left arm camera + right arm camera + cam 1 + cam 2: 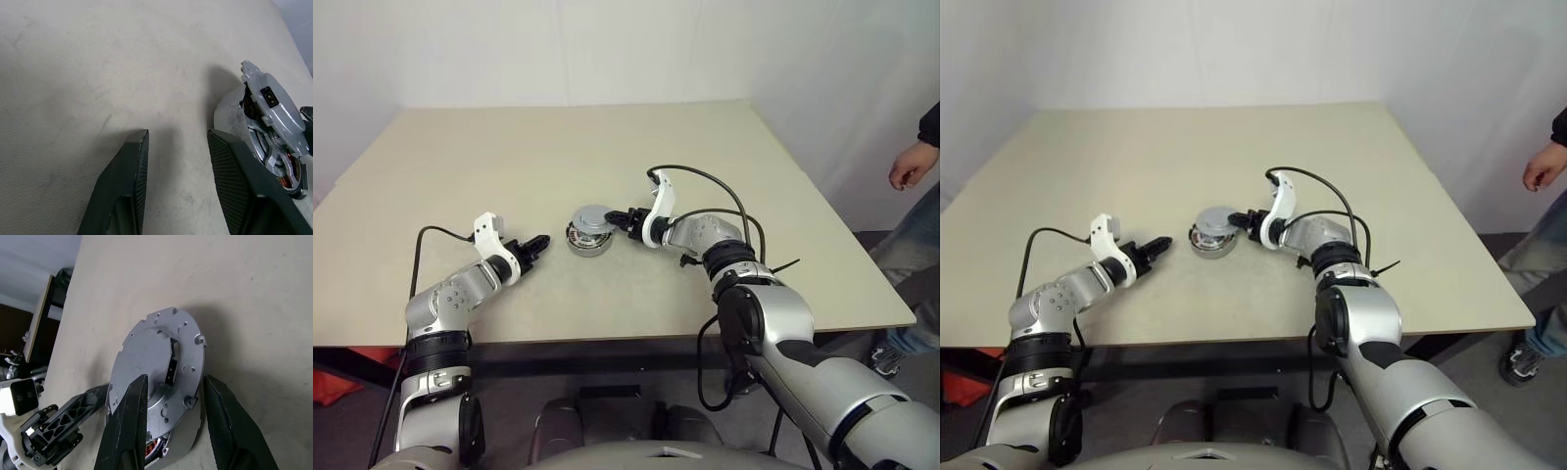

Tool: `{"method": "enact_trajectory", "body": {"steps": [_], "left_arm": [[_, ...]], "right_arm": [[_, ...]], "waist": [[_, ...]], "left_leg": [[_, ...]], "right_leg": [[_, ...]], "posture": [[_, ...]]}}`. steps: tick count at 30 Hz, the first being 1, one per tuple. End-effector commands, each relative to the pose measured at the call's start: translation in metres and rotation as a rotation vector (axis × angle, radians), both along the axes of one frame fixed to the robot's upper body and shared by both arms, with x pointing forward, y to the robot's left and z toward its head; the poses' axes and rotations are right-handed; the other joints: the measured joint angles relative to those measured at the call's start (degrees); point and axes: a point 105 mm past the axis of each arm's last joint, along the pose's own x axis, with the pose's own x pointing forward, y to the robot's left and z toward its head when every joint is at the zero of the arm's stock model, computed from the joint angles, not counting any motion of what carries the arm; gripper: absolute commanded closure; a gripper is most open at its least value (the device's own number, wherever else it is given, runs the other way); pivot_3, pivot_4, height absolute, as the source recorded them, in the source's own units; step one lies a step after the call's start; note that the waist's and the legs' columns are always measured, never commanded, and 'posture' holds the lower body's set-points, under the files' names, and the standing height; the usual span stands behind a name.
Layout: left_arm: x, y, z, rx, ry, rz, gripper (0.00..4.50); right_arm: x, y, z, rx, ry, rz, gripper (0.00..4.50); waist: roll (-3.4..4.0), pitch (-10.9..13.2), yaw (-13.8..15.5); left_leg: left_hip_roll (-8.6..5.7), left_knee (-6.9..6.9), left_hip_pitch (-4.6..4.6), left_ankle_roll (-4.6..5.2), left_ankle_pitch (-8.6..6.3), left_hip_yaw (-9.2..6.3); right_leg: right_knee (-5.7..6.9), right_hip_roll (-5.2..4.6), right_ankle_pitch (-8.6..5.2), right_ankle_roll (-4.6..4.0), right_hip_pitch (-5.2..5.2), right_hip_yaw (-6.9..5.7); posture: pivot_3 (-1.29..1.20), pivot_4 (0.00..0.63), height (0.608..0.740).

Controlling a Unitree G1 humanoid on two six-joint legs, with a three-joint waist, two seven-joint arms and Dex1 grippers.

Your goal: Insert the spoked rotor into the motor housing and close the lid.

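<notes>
The motor housing (588, 242) sits just below the centre of the head-camera frame, on the beige table (548, 157). The lid (592, 217) rests tilted on top of it, not seated flat: the left wrist view shows a gap under its raised edge, with the spoked rotor (270, 157) and a glimpse of copper windings visible inside the cup. In the right wrist view the lid's notched rim and its dark central slot face the camera.

The right gripper (620, 219) reaches in from the right of the frame, its arm bent at the elbow and its wrist angled down and toward the left. Its fingers (128, 421) stand apart on either side of the lid's near edge; whether they actually press on the lid cannot be told.

The left gripper (536, 244) hovers just to the left of the housing, apart from it, pointing toward it with its fingers (124, 181) spread and nothing between them.

At the right edge of the frame, beyond the table corner, a person's hand (907, 172) and leg show. A black cable (705, 181) loops over the right forearm.
</notes>
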Motion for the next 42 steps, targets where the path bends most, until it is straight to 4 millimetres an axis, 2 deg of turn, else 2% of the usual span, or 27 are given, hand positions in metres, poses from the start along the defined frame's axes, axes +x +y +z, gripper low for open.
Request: {"method": "enact_trajectory", "body": {"steps": [1,13,16,20,36,39,42], "left_arm": [[-0.002,0.010,-0.005,0.031,0.024,0.025,2.48],[-0.003,0.010,-0.009,0.032,0.031,0.022,2.48],[-0.002,0.009,-0.008,0.033,0.030,0.020,2.48],[-0.002,0.009,-0.008,0.034,0.030,0.019,2.48],[-0.001,0.009,-0.005,0.039,0.027,0.019,2.48],[-0.001,0.009,-0.005,0.039,0.026,0.019,2.48],[-0.001,0.009,-0.004,0.039,0.026,0.020,2.48]], "right_arm": [[0.006,0.004,0.018,0.034,-0.057,0.001,2.54],[0.004,0.008,0.026,0.077,-0.085,0.046,2.54],[0.005,0.005,0.024,0.070,-0.082,0.031,3.13],[0.005,0.005,0.023,0.065,-0.085,0.033,4.48],[0.002,0.007,0.018,-0.012,-0.136,0.087,4.48],[0.000,0.006,0.014,-0.044,-0.138,0.095,3.72],[0.001,0.005,0.009,-0.101,-0.161,0.101,2.77]], "waist": [[0.00,0.00,-0.01],[0.00,0.00,-0.01],[0.00,0.00,-0.01],[0.01,0.00,-0.03],[0.01,-0.01,-0.07],[0.00,-0.01,-0.08],[0.00,-0.01,-0.11]], "left_leg": [[0.00,0.00,0.00,0.00,0.00,0.00],[0.00,0.01,0.01,0.00,0.00,0.00],[0.00,0.01,0.01,0.00,0.00,0.00],[0.00,0.01,0.04,0.00,0.00,0.00],[0.00,0.01,0.06,-0.01,0.01,0.00],[0.00,0.01,0.06,-0.01,0.01,0.01],[0.00,0.01,0.05,-0.01,0.01,0.01]], "right_leg": [[0.00,0.00,0.00,0.00,0.00,0.00],[0.04,0.00,0.00,0.00,0.01,0.00],[0.04,0.00,0.00,0.00,0.00,0.00],[0.04,0.00,0.00,0.00,0.02,0.00],[0.06,0.00,0.00,0.00,0.02,0.00],[0.06,0.00,0.00,0.00,0.02,0.00],[0.06,0.00,0.00,0.00,0.02,0.01]], "posture": [[0.00,0.000,0.740],[0.00,0.000,0.740],[0.00,0.000,0.740],[0.00,0.000,0.740],[0.00,0.000,0.740],[0.00,0.000,0.740],[0.00,0.000,0.740]]}}
